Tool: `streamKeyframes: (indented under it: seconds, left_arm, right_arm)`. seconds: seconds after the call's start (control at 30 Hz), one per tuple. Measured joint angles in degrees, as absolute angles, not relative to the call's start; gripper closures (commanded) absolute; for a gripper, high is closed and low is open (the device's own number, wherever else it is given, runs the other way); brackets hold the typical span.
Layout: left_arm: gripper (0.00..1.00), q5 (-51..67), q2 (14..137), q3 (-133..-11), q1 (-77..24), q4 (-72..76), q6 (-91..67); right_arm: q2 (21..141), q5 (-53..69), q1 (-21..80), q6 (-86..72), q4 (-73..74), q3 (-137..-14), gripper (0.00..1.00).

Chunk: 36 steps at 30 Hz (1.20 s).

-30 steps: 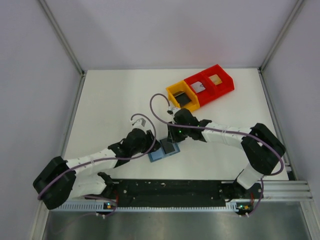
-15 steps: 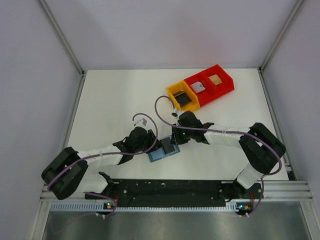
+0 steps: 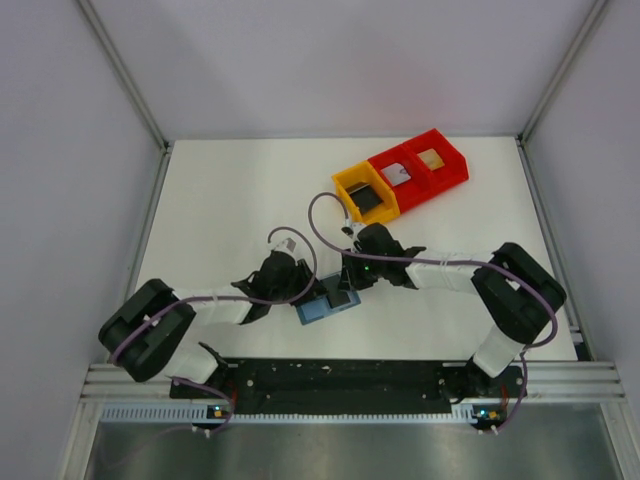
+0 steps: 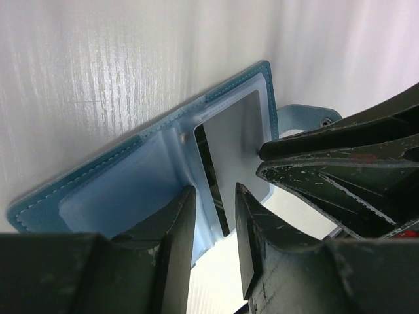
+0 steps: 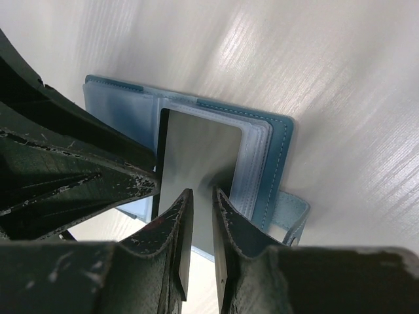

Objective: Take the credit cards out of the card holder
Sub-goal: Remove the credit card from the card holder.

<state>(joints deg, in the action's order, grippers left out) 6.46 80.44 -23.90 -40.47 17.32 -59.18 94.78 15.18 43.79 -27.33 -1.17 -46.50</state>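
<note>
- Card holder (image 3: 325, 306) lies open beneath both grippers.
- Left gripper (image 4: 215, 190) has narrowed astride its edge, right gripper (image 5: 201, 193) astride the grey card (image 5: 200, 157); whether either clamps, you cannot tell.
- Card is still pocketed: extraction pending.

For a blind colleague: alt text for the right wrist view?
Fingers of the right tool frame the near edge of a grey card in an open teal card holder on a white table; the left tool fills the left side.

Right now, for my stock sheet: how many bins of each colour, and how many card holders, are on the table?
Yellow bin: 1
Red bins: 2
Card holder: 1
Total: 4
</note>
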Motion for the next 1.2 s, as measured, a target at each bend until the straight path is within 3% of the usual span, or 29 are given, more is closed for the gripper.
streamKeyframes:
  seconds: [0.47, 0.73, 1.2]
  left_arm:
    - [0.79, 11.4, 84.9, -23.4, -38.9, 24.1, -61.2]
    - [1.0, 12.9, 86.2, -22.6, -38.3, 26.5, -62.0]
    - [1.0, 12.1, 80.9, -19.5, -37.9, 25.3, -62.0]
  right_arm:
    - [95.5, 16.6, 43.7, -28.8, -2.2, -46.5, 0.82]
    - [96.0, 17.1, 43.7, -29.2, -3.0, -46.5, 0.83]
    - [96.1, 17.0, 42.0, -29.4, -3.1, -46.5, 0.83]
